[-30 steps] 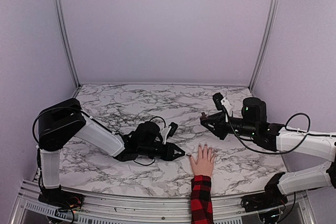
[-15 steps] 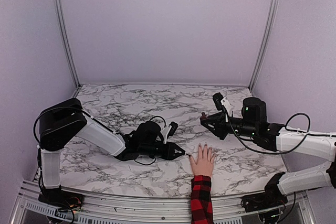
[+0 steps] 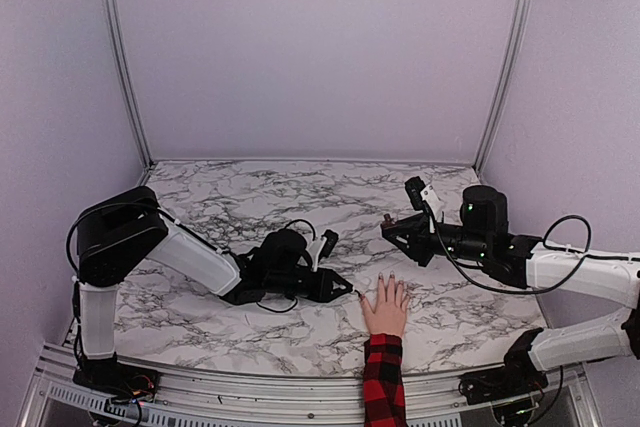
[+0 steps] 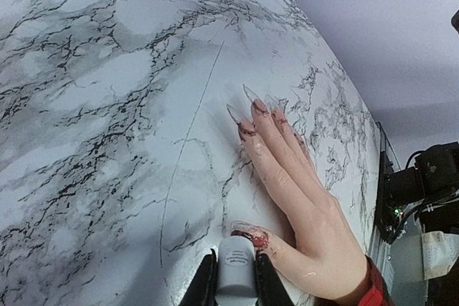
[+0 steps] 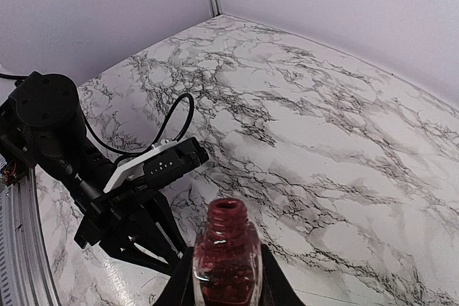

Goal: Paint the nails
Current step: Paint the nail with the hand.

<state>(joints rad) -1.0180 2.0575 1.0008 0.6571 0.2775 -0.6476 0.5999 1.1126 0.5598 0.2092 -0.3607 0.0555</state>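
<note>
One uncapped bottle (image 5: 226,256) of red polish, gripped by the right hand (image 3: 392,229).

a closed robot test cell of the laboratory kind is shown. the work space is boxed in by plain lilac walls (image 3: 320,47) at the back and on both sides, joined at the corners by bare aluminium posts (image 3: 120,57). a surface (image 3: 260,197) covered in a grey-veined marble pattern is set between them, and its near edge is bounded by a metal rail (image 3: 250,384). two white-and-black robot arms, the left arm (image 3: 190,257) and the right arm (image 3: 585,272), are mounted at that edge, and loose black cables (image 3: 568,218) are run along them. the same marble pattern and lilac walls are seen from both wrist cameras.
</note>
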